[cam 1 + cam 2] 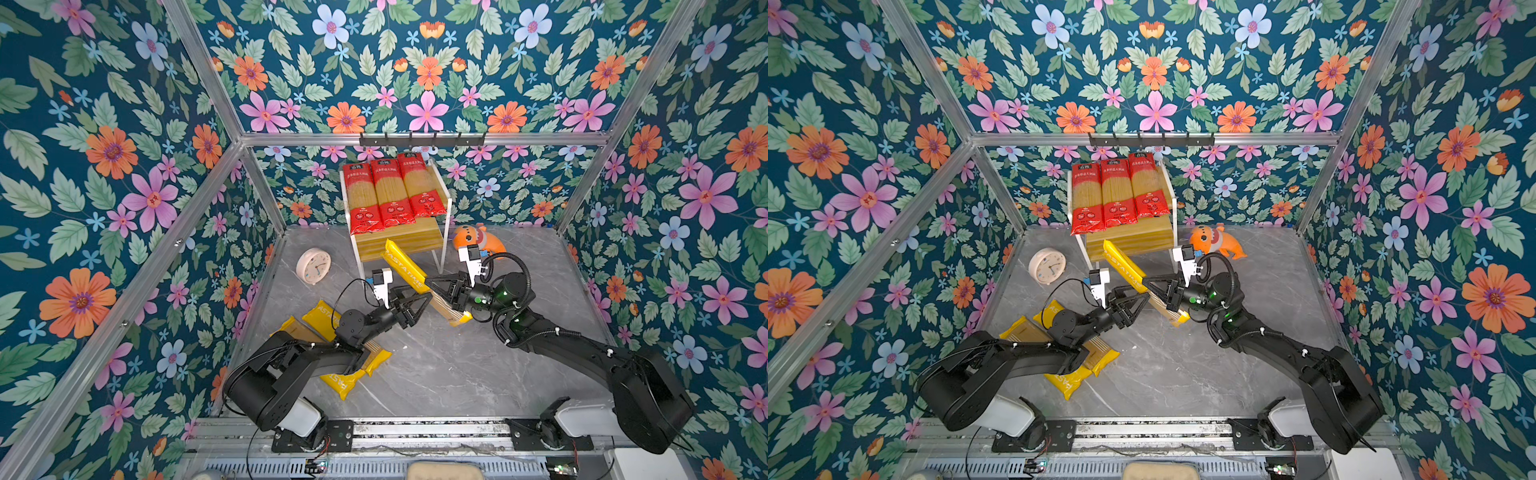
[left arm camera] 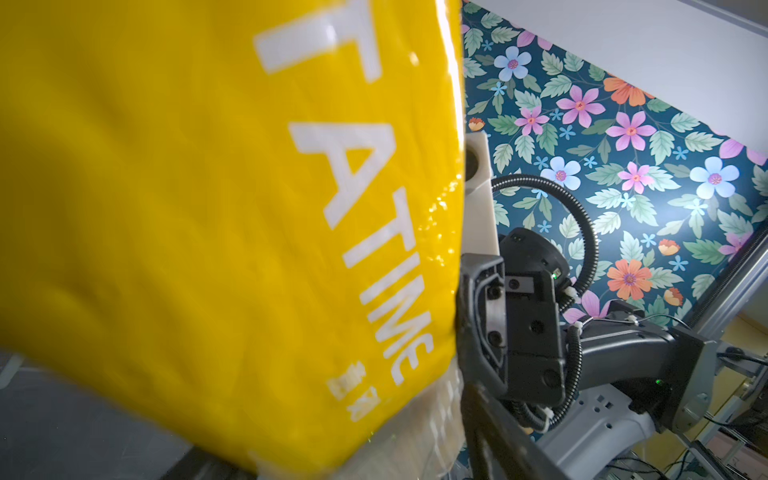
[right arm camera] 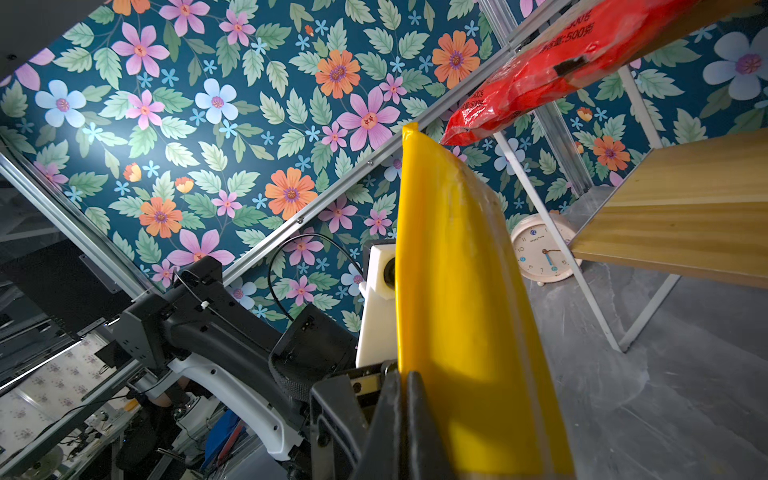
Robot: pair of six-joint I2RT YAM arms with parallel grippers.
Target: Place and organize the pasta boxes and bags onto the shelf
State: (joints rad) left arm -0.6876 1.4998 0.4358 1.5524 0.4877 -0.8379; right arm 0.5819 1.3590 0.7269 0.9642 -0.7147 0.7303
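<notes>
Right gripper (image 1: pixel 435 286) is pinching the yellow PASTATIME pack (image 1: pixel 404 266), which is pointing at the shelf (image 1: pixel 415 241) (lower board); left gripper (image 1: pixel 417 300) is gaping alongside.

This is a robotics lab cell dressed up as a corner of a home. Floral wallpaper (image 1: pixel 428 62) covers flat panels held in a bare aluminium frame (image 1: pixel 299 139), and the work surface is a grey marble-look tabletop (image 1: pixel 436 365). A black left arm (image 1: pixel 291 365) and right arm (image 1: pixel 582 353) are bolted to a metal rail (image 1: pixel 428 428) along the front edge, with a bare circuit board (image 1: pixel 316 464) beside it. Only the props look domestic: a small wooden shelf (image 1: pixel 415 241) carrying red spaghetti packs (image 1: pixel 390 195), yellow spaghetti packs (image 1: pixel 405 266), a cream alarm clock (image 1: pixel 313 266), an orange plush toy (image 1: pixel 482 241) and a black hook rail (image 1: pixel 422 141).
</notes>
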